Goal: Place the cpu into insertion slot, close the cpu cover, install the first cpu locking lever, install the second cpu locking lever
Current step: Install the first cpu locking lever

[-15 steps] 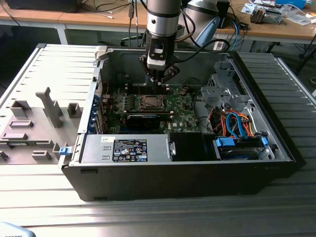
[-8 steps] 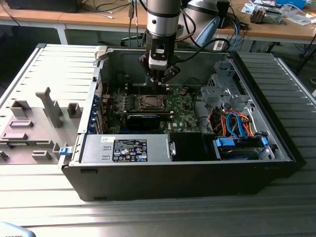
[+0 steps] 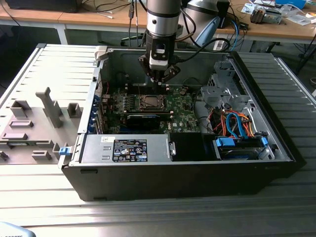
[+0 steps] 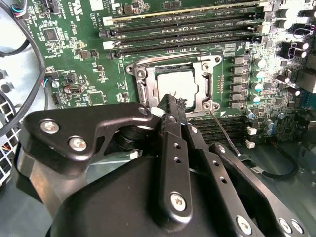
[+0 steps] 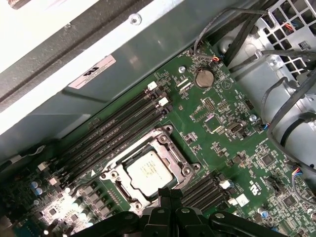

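The open computer case [image 3: 182, 163] lies on the desk [image 3: 148, 217], its green circuit board [image 5: 222, 123] bare. The hand [image 4: 170, 111], fingers pressed together and holding nothing, hovers just above the cpu cover [image 5: 170, 145], which lies flat around the cpu [image 5: 148, 170] in the insertion slot [image 4: 210, 84]

cpu [image 5: 148, 172]: 1 | insertion slot [image 5: 163, 139]: 1 | cpu cover [image 4: 210, 89]: 1 | end effector [image 4: 170, 106]: 1

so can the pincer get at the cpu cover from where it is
Probably yes: the pincer hangs right at the edge of the cpu cover, and nothing lies between them over the cpu.
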Controlling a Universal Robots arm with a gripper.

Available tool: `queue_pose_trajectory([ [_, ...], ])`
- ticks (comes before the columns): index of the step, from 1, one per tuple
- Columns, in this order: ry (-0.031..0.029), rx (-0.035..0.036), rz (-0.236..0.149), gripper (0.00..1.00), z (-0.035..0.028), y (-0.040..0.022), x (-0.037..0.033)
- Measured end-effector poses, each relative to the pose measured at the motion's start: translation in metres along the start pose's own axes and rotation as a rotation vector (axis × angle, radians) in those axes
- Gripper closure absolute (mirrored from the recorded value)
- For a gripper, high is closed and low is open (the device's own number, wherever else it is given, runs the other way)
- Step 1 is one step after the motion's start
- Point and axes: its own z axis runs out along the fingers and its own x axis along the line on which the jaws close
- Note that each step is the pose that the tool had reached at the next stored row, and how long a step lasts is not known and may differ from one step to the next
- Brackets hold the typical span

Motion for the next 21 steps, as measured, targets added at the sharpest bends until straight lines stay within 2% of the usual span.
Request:
queue_pose_trajectory([
  [21, -0.0017, -0.0012, -0.041, 0.89, 0.0, 0.0, 0.0],
])
